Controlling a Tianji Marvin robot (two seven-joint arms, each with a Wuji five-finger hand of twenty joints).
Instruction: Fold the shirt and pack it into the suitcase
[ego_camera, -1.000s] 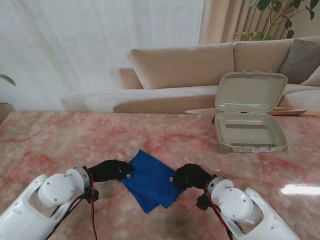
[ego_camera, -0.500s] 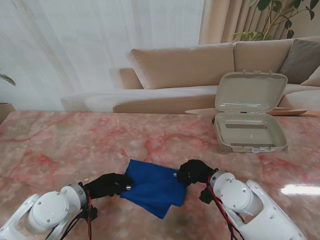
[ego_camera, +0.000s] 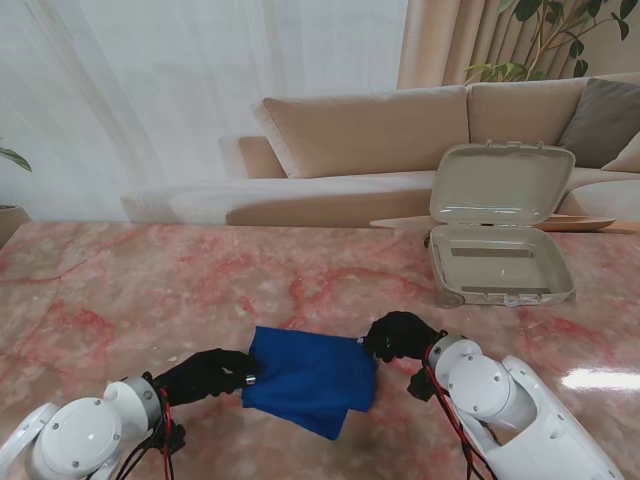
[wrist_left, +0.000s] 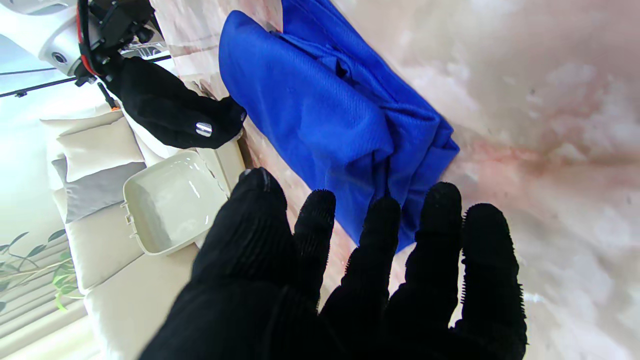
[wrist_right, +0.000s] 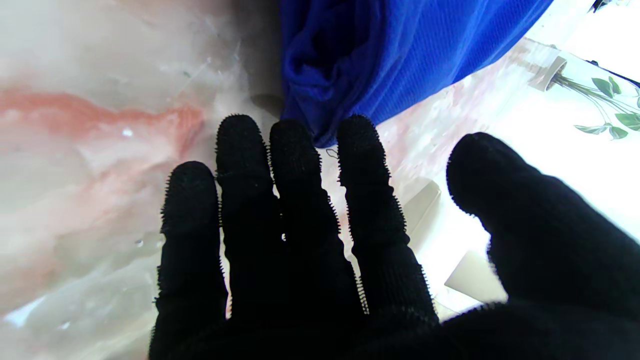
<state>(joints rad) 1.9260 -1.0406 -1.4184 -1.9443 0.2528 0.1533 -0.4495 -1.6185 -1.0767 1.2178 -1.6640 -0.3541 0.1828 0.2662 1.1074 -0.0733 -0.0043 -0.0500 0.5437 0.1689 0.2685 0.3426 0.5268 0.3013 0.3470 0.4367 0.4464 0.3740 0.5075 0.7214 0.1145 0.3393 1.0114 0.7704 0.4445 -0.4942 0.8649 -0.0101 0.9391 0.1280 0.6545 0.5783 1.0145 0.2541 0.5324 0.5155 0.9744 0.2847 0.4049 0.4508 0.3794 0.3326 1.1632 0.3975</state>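
Blue shirt (ego_camera: 308, 379): folded into a compact bundle, lying on the pink marble table (ego_camera: 120, 290), near the robot and between both hands. Left hand (ego_camera: 208, 374): black-gloved, fingers extended and spread, tips at the shirt's left edge, grasping nothing. Right hand (ego_camera: 400, 335): black-gloved, fingers straight, tips at the shirt's far right corner, grasping nothing. Suitcase (ego_camera: 500, 265): pale clamshell, lid raised, at the table's far right, well apart from the shirt. Beige sofa (ego_camera: 380, 130): beyond the table.

White arms, black-gloved hands, red cables
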